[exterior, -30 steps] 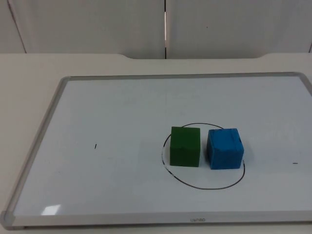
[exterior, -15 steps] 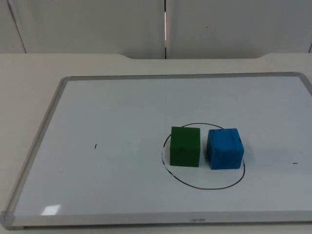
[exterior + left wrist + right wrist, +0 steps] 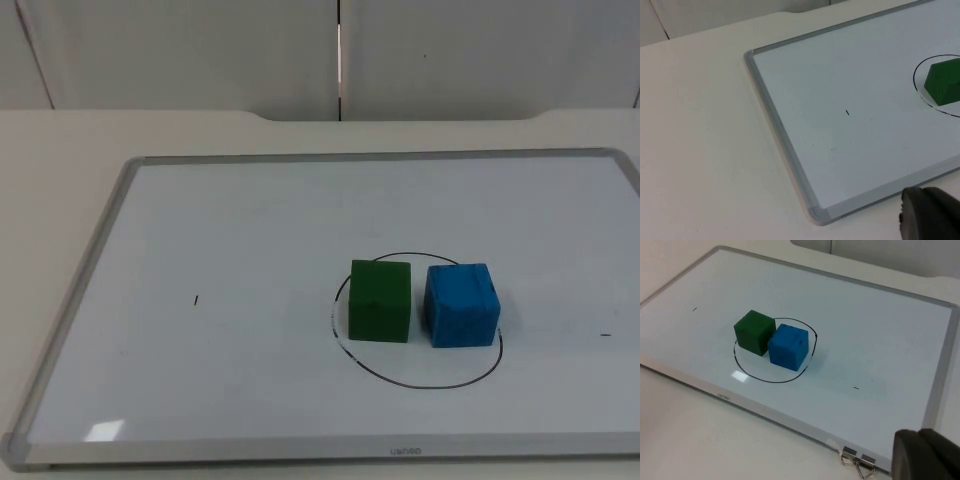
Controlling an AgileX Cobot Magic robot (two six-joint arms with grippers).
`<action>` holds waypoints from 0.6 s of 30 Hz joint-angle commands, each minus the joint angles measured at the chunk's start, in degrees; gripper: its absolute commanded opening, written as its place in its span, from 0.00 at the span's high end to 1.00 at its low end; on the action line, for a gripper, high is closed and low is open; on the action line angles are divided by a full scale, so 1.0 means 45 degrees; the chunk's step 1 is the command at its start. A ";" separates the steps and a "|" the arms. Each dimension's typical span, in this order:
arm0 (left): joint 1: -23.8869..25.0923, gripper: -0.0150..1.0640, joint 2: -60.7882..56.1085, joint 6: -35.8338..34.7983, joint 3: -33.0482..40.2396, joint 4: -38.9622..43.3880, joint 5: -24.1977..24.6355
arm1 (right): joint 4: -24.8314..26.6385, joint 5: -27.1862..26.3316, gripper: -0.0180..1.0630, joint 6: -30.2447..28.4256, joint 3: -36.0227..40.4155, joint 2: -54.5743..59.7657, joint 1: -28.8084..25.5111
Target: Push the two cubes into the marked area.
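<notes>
A green cube [image 3: 380, 302] and a blue cube [image 3: 461, 305] stand side by side, a narrow gap between them, inside a black drawn circle [image 3: 420, 384] on the whiteboard [image 3: 250, 230]. The blue cube sits against the circle's right edge. From the left wrist view I see the green cube [image 3: 945, 82] and part of the circle [image 3: 915, 75], far from my left gripper [image 3: 932, 215], which waits off the board's near left corner. My right gripper [image 3: 922, 455] waits shut off the board's near right corner, well away from the green cube [image 3: 754, 332] and the blue cube [image 3: 787, 346].
The whiteboard has a grey metal frame [image 3: 80, 300] and lies on the white table. Two binder clips [image 3: 858, 462] sit at its edge near my right gripper. A small black mark [image 3: 196, 300] is on the board's left half. The grey partition wall [image 3: 200, 50] stands behind.
</notes>
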 commanded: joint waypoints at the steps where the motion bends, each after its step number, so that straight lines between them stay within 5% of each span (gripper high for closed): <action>1: 0.0013 0.99 -0.0047 -0.0064 0.0075 0.0081 -0.0139 | -0.0065 0.0026 0.99 0.0073 0.0131 -0.0051 -0.0037; 12: 0.0013 0.99 -0.0047 -0.0064 0.0075 0.0081 -0.0139 | -0.0065 0.0026 0.96 0.0073 0.0125 -0.0051 -0.0037; 15: 0.0013 0.99 -0.0047 -0.0064 0.0075 0.0081 -0.0139 | -0.0065 0.0026 0.88 0.0073 0.0125 -0.0051 -0.0037; 18: 0.0013 0.99 -0.0047 -0.0064 0.0075 0.0081 -0.0139 | -0.0065 0.0026 0.63 0.0073 0.0125 -0.0051 -0.0037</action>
